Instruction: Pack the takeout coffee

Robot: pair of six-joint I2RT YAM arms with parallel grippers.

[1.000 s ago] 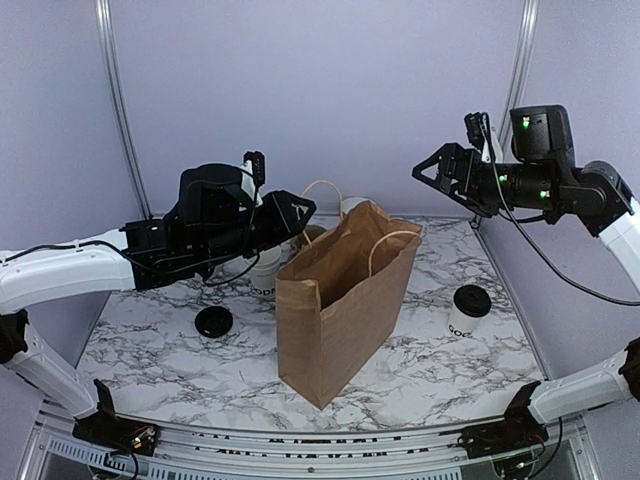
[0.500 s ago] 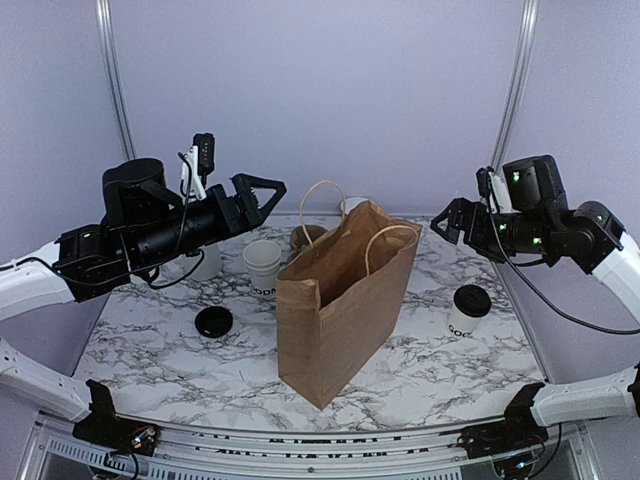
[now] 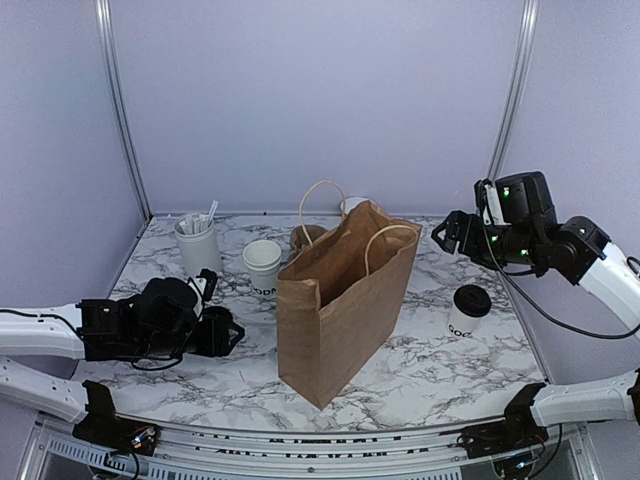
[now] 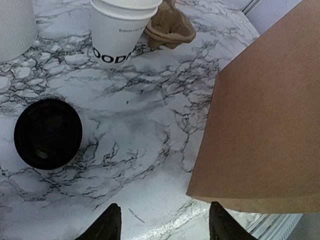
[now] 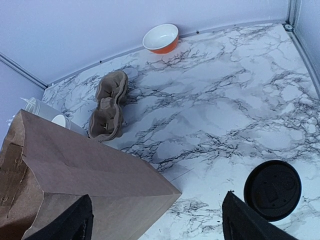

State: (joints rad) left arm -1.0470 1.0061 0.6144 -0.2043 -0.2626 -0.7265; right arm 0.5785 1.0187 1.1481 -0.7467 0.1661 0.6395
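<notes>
So the takeout coffee (image 3: pixel 467 310) isn't packed yet. It's sitting upright on the marble table (image 3: pixel 420 370), off to the right of the brown paper bag (image 3: pixel 340 300) and apart from it, black lid on, lettering near the base.

The bag stands open in the middle of the table with both handles sticking up.

The right gripper (image 5: pixel 156 210) hangs up in the air on the right side, above the table and higher than the coffee. Its fingers are spread wide with nothing between them. From its own camera you look down on the bag's corner, with the coffee's black lid off to the lower right.

The left gripper (image 4: pixel 164 217) is fairly low at the near left, a hand's width or so above the tabletop. Its jaws are apart too and it has nothing in them. A loose black lid (image 4: pixel 47 132) lies flat on the marble just ahead of it and a bit to one side, not touched as far as I can see.

Behind that is a second white cup (image 3: pixel 263 265) with no lid, and left of it a tall white canister (image 3: pixel 196 243) with sticks in it. A brown pulp cup tray (image 5: pixel 110 105) lies behind the bag, and there's an orange bowl (image 5: pixel 161 37) at the back wall.
</notes>
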